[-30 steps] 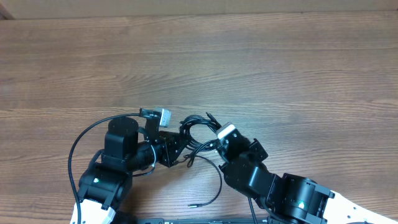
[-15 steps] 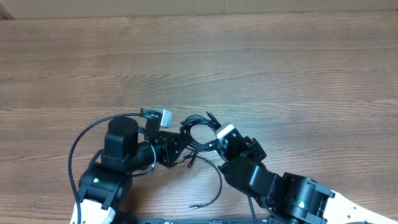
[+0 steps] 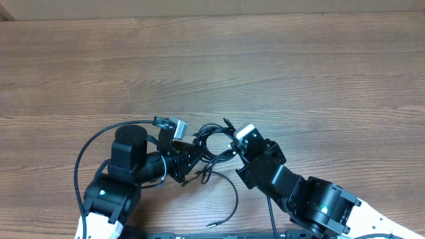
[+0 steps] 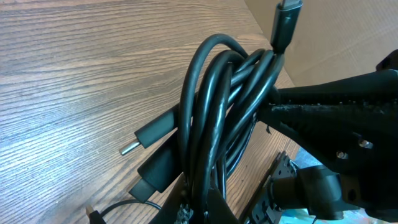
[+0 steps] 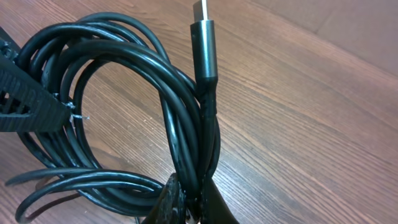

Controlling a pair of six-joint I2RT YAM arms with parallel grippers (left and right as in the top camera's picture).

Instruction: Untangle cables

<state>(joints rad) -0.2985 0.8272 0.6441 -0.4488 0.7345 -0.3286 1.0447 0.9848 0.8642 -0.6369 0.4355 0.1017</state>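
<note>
The cables form a tangled coil of thin black cords low in the overhead view, held between both arms. My left gripper is shut on strands at the coil's left side. From the right, my right gripper is shut on the same coil. In the left wrist view the cables rise from my left gripper, with plug ends sticking out. The right wrist view shows the cables pinched in my right gripper, a silver-tipped plug pointing up. One loose tail trails toward the front edge.
The left arm's thicker black wire loops out to the left of its wrist. Both arm bodies crowd the front edge of the wooden table. A pale board borders the far side.
My right gripper has shut on the coil and barely moved. The left wrist has stayed nearly in place, still gripping.
</note>
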